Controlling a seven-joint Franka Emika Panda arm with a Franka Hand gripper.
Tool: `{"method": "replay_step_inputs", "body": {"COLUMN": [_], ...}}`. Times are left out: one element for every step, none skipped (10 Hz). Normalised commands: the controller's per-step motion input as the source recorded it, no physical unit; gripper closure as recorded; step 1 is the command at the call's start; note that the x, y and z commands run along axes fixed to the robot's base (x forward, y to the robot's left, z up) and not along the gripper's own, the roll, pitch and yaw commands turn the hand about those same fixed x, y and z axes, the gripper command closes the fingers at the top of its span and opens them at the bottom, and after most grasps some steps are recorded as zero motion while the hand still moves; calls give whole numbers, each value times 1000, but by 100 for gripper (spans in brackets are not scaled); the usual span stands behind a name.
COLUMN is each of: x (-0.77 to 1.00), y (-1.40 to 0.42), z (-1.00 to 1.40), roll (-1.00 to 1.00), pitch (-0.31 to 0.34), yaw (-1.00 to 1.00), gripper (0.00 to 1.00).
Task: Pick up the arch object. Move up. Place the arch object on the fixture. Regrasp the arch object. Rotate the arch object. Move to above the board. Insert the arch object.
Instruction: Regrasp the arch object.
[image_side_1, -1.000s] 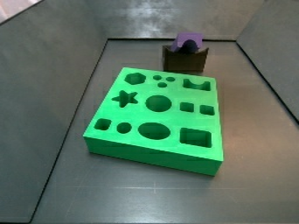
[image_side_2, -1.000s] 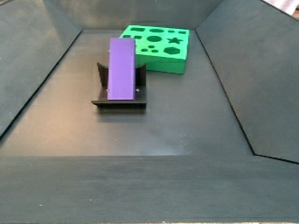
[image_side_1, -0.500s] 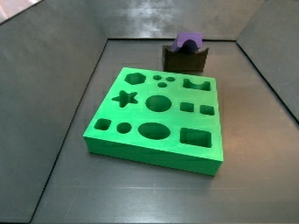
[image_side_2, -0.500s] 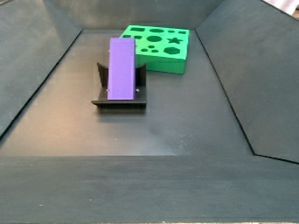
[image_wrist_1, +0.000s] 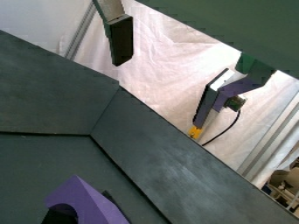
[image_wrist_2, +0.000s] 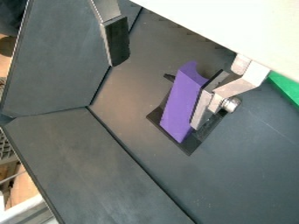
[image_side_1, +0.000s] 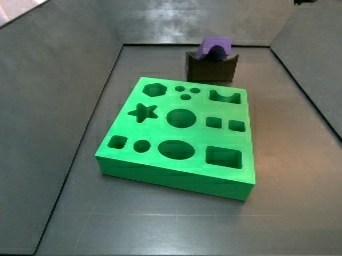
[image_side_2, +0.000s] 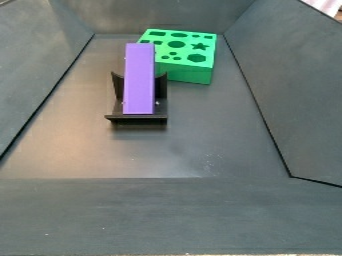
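Arch object (image_side_2: 138, 76) lies along the fixture (image_side_2: 135, 112), released, just beside the board (image_side_2: 185, 54). Gripper (image_wrist_2: 176, 52) hangs high above with its plates apart, empty. Regrasping comes next: descend, straddle the block, close.

A side view looks down from beyond the board (image_side_1: 178, 131), which lies near, with the fixture (image_side_1: 211, 68) and arch object (image_side_1: 214, 46) by the far wall of the bin floor; a side view from the opposite end looks along the floor, the fixture (image_side_2: 136, 105) and arch object (image_side_2: 139, 76) nearer, the board (image_side_2: 185, 52) in the far corner; both wrist views look past the gripper (image_wrist_2: 170, 61), its fingers wide apart; one sees the arch object (image_wrist_2: 183, 101) from above, one skims the floor toward a white backdrop (image_wrist_1: 176, 61).
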Motion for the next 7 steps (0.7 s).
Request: {"method": "replay_step_inputs", "body": {"x": [275, 274, 271, 265, 260, 253, 248], "y": [-57, -56, -54, -52, -51, -51, -52], "z": [-19, -19, -21, -24, -27, -29, -29], "roll": [175, 175, 172, 167, 161, 152, 146], "pitch": [11, 11, 15, 22, 29, 38, 45], "yaw": [155, 138, 116, 104, 97, 88, 88], "gripper": [0, 0, 0, 0, 0, 0, 0]}}
